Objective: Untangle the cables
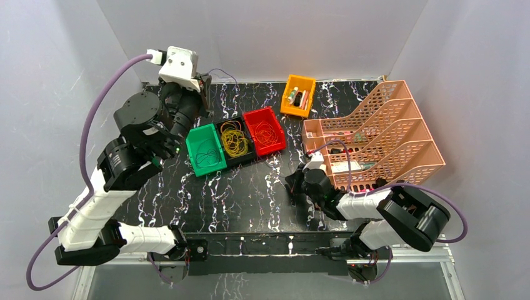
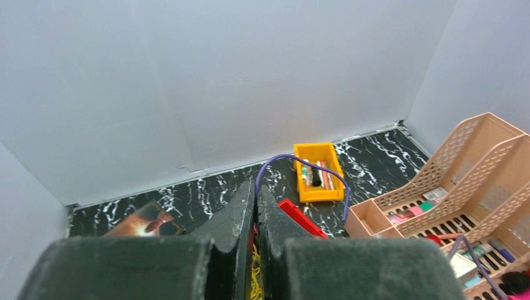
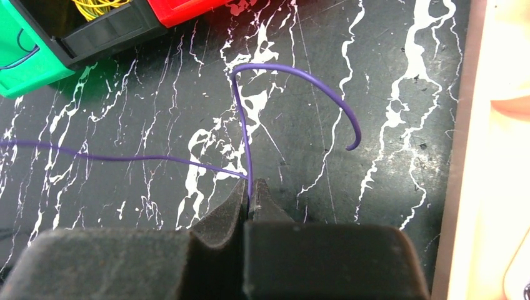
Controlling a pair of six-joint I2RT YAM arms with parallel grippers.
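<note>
I have the right claw point(image 3: 250, 189) pinching the purple cable point(image 3: 300, 73) low over the counter point(image 3: 387, 81) and the raised left claw point(image 2: 256, 190) clamped on its other stretch, apparently to pull it taut and clear of the yellow cables point(image 1: 234, 142) in the black bin point(image 3: 109, 28).

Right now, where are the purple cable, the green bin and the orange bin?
purple cable point(image 3: 284, 65): right wrist view, top of its curved free end.
green bin point(image 1: 209, 168): top external view, its near wall.
orange bin point(image 2: 320, 195): left wrist view, its near wall.
</note>
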